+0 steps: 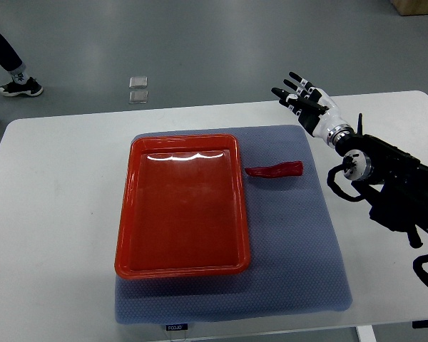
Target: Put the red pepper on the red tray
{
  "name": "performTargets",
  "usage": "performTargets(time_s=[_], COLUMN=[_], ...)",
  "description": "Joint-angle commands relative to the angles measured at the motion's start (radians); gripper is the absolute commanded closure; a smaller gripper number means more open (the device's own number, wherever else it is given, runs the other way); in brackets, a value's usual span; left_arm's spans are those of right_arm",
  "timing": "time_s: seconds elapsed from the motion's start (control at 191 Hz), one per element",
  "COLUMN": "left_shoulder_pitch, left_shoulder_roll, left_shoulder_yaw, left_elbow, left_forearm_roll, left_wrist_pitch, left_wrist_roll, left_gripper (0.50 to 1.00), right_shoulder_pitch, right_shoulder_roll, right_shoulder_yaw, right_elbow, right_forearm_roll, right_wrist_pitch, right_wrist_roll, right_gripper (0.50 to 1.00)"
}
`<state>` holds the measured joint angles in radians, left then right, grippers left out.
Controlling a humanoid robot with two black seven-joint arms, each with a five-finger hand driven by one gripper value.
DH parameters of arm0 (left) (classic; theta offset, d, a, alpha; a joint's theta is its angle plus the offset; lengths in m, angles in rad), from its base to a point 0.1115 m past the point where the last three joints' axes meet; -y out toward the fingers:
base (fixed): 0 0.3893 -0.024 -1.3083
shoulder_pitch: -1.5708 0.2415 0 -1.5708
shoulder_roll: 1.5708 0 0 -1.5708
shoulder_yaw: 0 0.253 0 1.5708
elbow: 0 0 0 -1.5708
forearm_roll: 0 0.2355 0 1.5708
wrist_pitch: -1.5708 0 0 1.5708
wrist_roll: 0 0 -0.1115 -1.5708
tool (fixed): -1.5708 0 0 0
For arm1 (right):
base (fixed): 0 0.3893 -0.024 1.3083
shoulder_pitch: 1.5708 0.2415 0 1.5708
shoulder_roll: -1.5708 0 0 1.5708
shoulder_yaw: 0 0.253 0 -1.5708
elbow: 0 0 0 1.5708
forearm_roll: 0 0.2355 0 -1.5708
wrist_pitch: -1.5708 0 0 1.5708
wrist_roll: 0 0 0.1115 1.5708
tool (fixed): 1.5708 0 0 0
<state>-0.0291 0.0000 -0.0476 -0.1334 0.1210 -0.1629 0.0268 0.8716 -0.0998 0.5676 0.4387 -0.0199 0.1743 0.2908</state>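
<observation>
So the red pepper (274,171) is lying flat on the blue mat (299,263), just beside the red tray (125,235) off its right rim, up toward the far half of the surface (50,214). It's not on the tray yet, and nothing's touching it. It looks like a skinny chili shape, so you should expect it to be light, probably smooth and a bit slippery, and it'll likely roll or skid if you poke it from one side. I'd go for the thicker middle, pinching across its width, not the thin tapered tip nearest the tray. Your right hand (307,101) is hovering well apart from it, near the far right corner of the mat, with the fingers (294,77) spread out and holding nothing. The tray's bare, so any spot works for the drop. The left arm isn't in the shot.
</observation>
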Motion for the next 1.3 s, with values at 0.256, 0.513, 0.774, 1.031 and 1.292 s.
performTargets(time_s=[0.256, 0.513, 0.774, 1.031, 1.292], left_shoulder_pitch=[0.001, 0.011, 0.011, 0.006, -0.002], left_shoulder_roll=[0.0, 0.0, 0.0, 0.0, 0.0], left_shoulder_yaw=[0.0, 0.003, 0.003, 0.006, 0.011], left_elbow=[0.006, 0.008, 0.011, 0.011, 0.011], left_forearm_roll=[0.0, 0.0, 0.0, 0.0, 0.0], left_wrist_pitch=[0.006, 0.008, 0.008, 0.008, 0.008], left_wrist_roll=[-0.001, -0.001, 0.001, 0.001, 0.001], left_gripper=[0.5, 0.5, 0.5, 0.5, 0.5], right_shoulder_pitch=[0.0, -0.002, -0.005, 0.001, 0.023], right_shoulder_roll=[0.002, 0.002, 0.005, 0.015, 0.002], right_shoulder_yaw=[0.0, 0.001, 0.0, -0.003, -0.008], right_elbow=[0.0, 0.0, -0.005, -0.008, 0.002], right_forearm_roll=[0.0, 0.0, -0.002, -0.009, -0.014], right_wrist_pitch=[-0.001, -0.004, -0.044, -0.087, -0.186], right_wrist_roll=[0.008, 0.008, 0.024, 0.03, 0.025], right_gripper=[0.579, 0.579, 0.579, 0.579, 0.579])
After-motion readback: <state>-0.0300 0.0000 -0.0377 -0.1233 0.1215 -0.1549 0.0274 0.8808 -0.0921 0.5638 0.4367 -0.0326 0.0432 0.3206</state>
